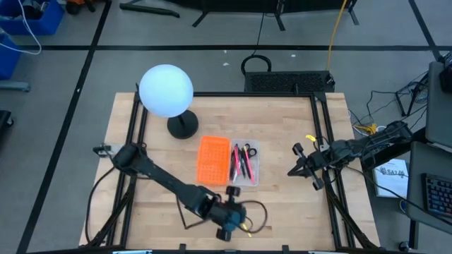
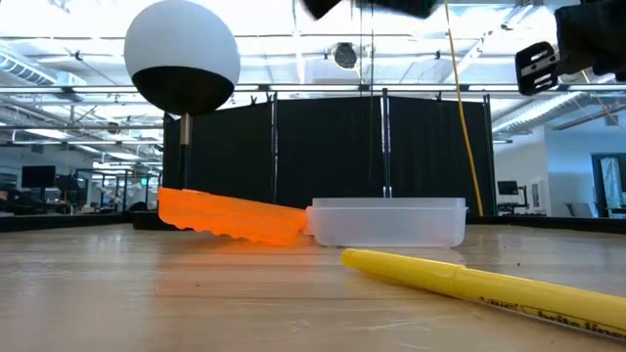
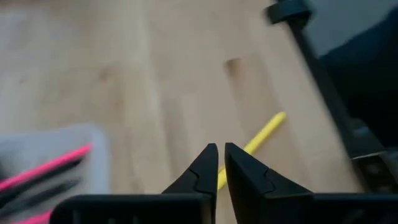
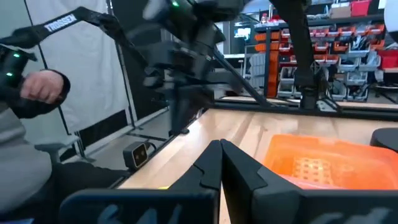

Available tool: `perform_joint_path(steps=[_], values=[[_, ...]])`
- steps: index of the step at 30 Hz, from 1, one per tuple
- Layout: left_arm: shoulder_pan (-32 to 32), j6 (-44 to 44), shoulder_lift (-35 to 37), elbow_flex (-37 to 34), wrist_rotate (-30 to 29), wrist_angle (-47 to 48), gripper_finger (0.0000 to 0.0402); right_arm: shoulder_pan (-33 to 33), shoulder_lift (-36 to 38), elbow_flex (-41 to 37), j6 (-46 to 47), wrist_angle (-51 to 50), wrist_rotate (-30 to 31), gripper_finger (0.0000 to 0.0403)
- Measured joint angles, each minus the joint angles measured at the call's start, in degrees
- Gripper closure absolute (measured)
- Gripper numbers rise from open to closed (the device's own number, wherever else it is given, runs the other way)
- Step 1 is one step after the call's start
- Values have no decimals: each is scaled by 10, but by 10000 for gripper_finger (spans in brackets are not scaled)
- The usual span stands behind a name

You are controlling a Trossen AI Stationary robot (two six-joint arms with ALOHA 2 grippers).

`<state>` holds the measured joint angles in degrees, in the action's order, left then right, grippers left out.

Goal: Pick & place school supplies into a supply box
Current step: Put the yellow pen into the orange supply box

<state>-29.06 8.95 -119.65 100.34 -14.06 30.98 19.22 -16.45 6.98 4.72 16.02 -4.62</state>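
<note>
1. Now left gripper (image 3: 221, 163) nearly closed, slim gap between fingers, gripping nothing; yellow pen (image 3: 254, 143) just beyond fingertips on table (image 1: 282, 204).
2. Supply box (image 1: 245, 163) beside, pens inside.
3. Right gripper (image 4: 221, 163) closed, empty.

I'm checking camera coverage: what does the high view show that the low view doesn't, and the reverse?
Only the high view shows the pink and dark pens lying inside the clear box, and the left gripper over the table's near edge. Only the low view shows the yellow pen up close on the wood. Both show the orange lid, the box and the white globe lamp.
</note>
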Motion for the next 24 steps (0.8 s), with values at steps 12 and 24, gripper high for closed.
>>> perform_joint_path(steps=[12,24], values=[[-3,-64,-118,181,92,132,298,-4,0,-7,-12,17,3,403],[14,-146,-148,181,113,80,200,-4,-5,-8,-10,12,3,403]])
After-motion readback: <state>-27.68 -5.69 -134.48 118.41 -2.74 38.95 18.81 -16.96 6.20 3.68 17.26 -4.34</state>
